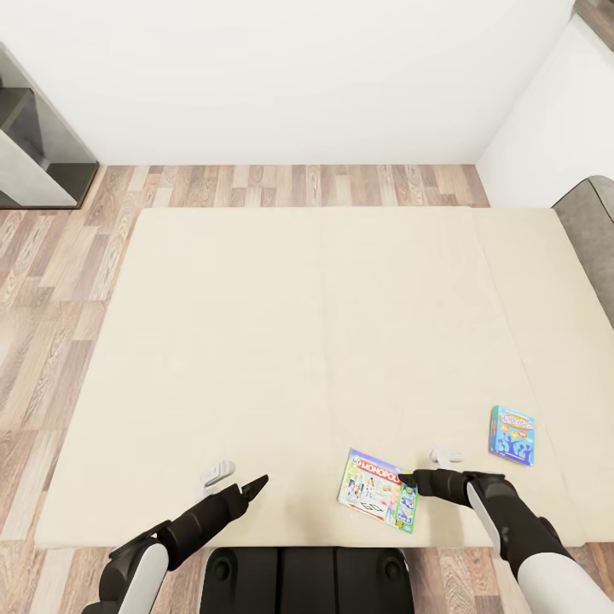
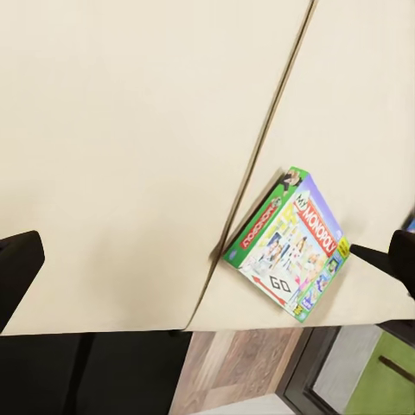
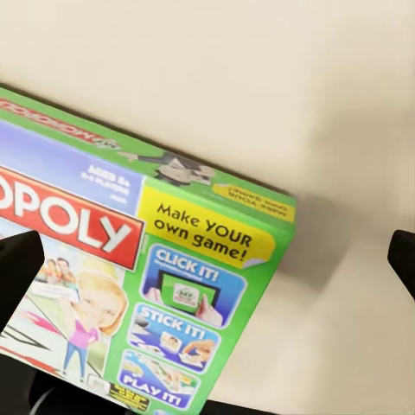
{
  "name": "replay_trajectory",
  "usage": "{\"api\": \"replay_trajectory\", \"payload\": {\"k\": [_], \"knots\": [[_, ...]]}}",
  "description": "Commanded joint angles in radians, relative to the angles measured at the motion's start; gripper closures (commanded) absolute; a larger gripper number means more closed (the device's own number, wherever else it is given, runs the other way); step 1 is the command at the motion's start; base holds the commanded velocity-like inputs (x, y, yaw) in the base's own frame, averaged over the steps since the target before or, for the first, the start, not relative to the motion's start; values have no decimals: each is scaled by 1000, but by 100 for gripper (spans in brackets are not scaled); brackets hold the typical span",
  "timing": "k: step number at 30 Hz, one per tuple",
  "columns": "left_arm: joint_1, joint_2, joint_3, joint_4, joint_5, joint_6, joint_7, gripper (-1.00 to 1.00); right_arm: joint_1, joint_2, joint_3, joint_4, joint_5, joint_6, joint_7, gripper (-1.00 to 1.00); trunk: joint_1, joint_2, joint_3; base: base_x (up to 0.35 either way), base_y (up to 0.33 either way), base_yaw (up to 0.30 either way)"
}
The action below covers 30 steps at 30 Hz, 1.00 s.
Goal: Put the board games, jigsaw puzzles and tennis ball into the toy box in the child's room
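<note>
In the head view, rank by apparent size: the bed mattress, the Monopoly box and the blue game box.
1. Bed mattress, by far the largest.
2. Monopoly box.
3. Blue game box, smallest; it lies slightly farther from the camera, but the gap looks real.

1. A wood-plank floor (image 1: pixel 51 281) spreads to the left and far side.
2. A white wall (image 1: pixel 281 77) stands at the far side.
3. A dark grey shelf unit (image 1: pixel 38 145) sits far left.

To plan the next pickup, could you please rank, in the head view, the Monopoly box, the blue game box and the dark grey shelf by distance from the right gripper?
1. Green Monopoly box, at the right gripper.
2. Small blue game box, toward the bed's right edge.
3. Dark grey shelf unit, far left by the wall.
</note>
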Motion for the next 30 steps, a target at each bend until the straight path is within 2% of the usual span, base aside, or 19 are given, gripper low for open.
{"api": "replay_trajectory", "payload": {"k": [1, 30], "knots": [[0, -1, 1, -1, 3, 6, -2, -100, -1, 1, -3, 0, 2, 3, 5, -100, 1, -2, -1, 0, 0, 0], [1, -1, 2, -2, 3, 6, -5, -100, -7, 3, 0, 7, -1, -15, 7, -100, 1, -2, -1, 0, 0, 0]]}}
